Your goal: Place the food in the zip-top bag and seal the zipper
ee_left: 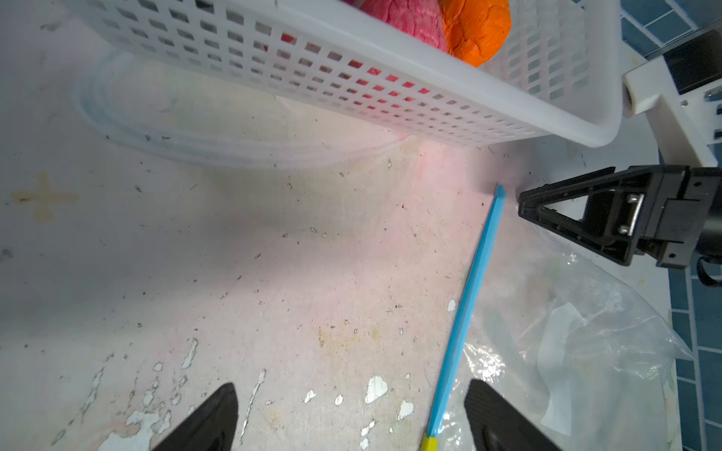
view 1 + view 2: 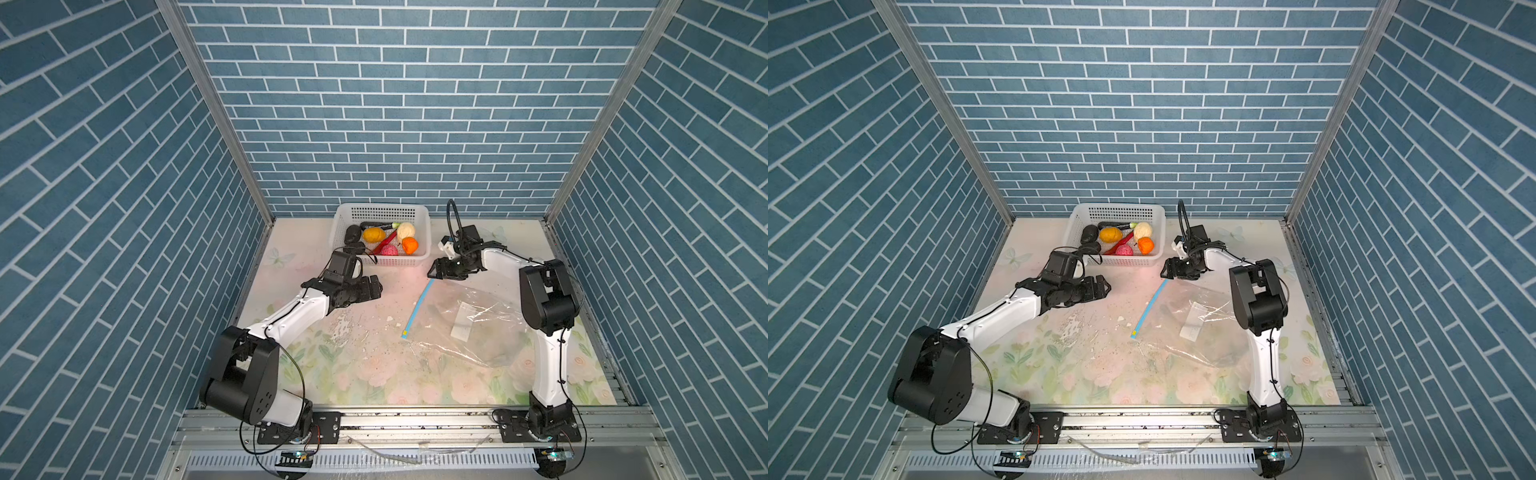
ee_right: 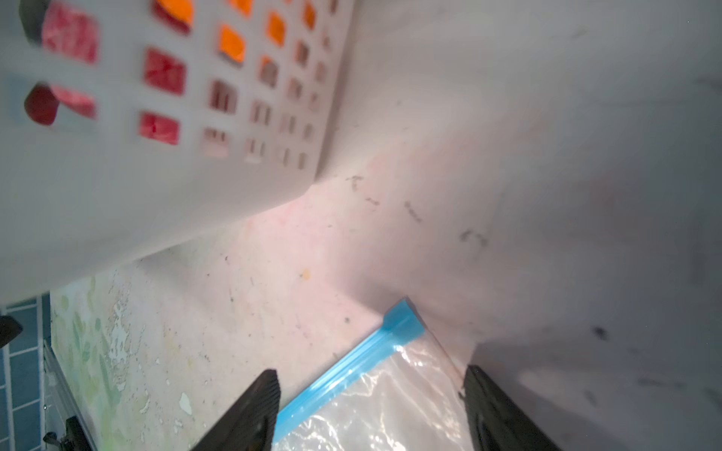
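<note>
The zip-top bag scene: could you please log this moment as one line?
food: in basket | zip-top bag: flat, empty | right gripper: open at zipper end | left gripper: open, empty

The left arm [image 2: 291,311] and right arm [image 2: 548,365] share one build: glossy white links between bulky black joint housings [image 2: 548,299]; thin black cables [image 2: 448,214] trail along the shells; black base plates [image 2: 328,428] carry silver screws; the left tool [image 2: 377,286] and right tool [image 2: 432,273] are black, with triangular open-frame fingers.
</note>
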`<state>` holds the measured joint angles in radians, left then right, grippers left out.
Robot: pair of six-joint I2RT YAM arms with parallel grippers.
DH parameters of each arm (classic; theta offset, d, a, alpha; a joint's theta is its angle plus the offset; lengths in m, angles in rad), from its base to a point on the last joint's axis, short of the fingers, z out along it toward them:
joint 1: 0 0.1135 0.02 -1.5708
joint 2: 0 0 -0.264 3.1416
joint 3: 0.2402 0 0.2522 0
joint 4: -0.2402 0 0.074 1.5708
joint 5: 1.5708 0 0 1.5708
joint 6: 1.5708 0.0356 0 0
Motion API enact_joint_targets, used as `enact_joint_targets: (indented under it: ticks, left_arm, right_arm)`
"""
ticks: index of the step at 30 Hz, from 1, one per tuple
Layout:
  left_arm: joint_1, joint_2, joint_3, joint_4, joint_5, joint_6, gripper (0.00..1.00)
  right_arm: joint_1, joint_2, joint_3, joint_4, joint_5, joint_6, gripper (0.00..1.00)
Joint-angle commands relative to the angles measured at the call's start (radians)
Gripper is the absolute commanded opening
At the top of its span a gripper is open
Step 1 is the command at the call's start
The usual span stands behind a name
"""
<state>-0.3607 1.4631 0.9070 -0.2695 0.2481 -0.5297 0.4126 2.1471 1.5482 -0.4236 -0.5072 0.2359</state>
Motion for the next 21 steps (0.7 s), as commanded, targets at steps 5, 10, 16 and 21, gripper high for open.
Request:
enact_joint_targets:
  ticks: [5,10,16,21]
  left_arm:
    - [-0.006,-0.022,-0.036,0.001,-0.017,-0.016,0.93]
    - [-0.007,-0.044,-0.053,0.003,-0.023,-0.006,0.93]
    - [-0.007,-0.058,-0.078,0.016,-0.019,-0.012,0.92]
    - [-0.006,-0.060,-0.087,0.008,-0.022,-0.026,0.92]
  right_arm:
    - [0.126,0.015,-0.025,-0.020,-0.031,-0.010,0.74]
    - [0.201,-0.017,-0.054,-0.018,-0.030,-0.012,0.74]
    - [0.244,-0.078,-0.084,-0.101,-0.001,-0.081,0.74]
    - [0.266,-0.145,-0.056,-0.197,0.113,-0.079,0.74]
